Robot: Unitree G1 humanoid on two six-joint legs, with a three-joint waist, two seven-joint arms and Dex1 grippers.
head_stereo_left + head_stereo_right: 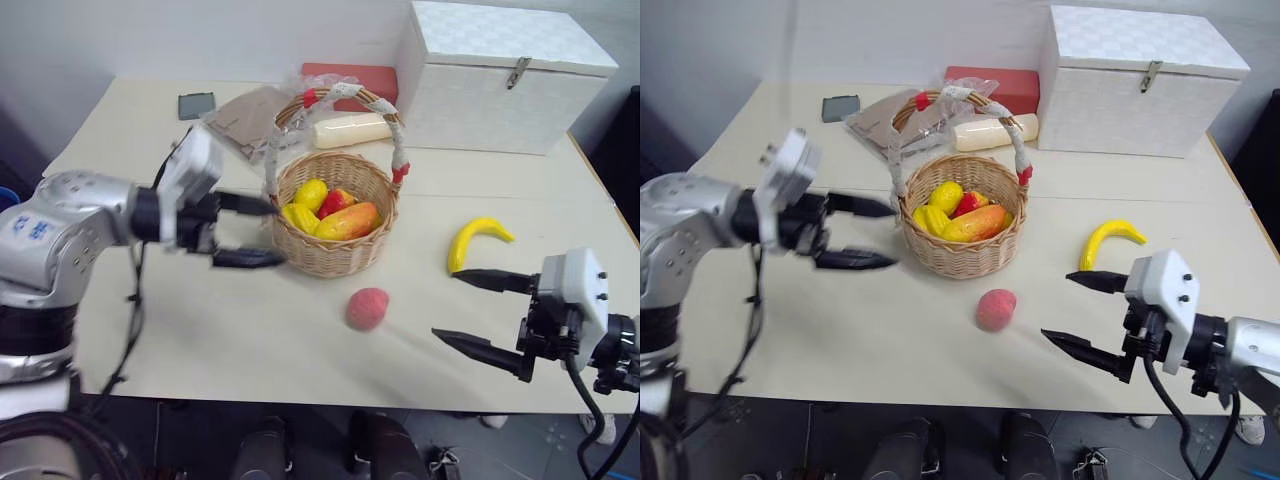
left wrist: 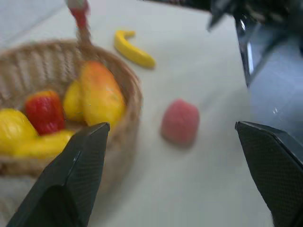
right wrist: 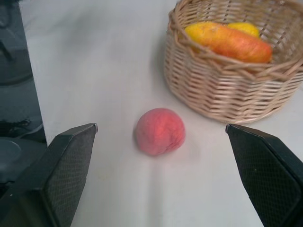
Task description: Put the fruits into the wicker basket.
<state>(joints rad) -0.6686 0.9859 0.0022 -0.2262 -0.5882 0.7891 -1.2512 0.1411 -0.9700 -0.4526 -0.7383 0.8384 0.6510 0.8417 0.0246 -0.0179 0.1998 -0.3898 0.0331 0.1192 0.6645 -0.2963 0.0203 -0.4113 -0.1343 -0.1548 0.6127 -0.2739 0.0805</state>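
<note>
Nearest you, the right gripper (image 1: pixel 468 308) hangs spread and empty over the worktop's right front part. The peach (image 1: pixel 367 308) lies just to its left, so this arm is nearer. The banana (image 1: pixel 474 241) lies behind, its long axis slanting toward the right edge. The mango (image 1: pixel 347 221) rests in the wicker basket (image 1: pixel 330 250). The left gripper (image 1: pixel 245 232), spread and empty, hovers beside the basket's left wall.

Bright, even light with soft shadows (left wrist view is blurred).
</note>
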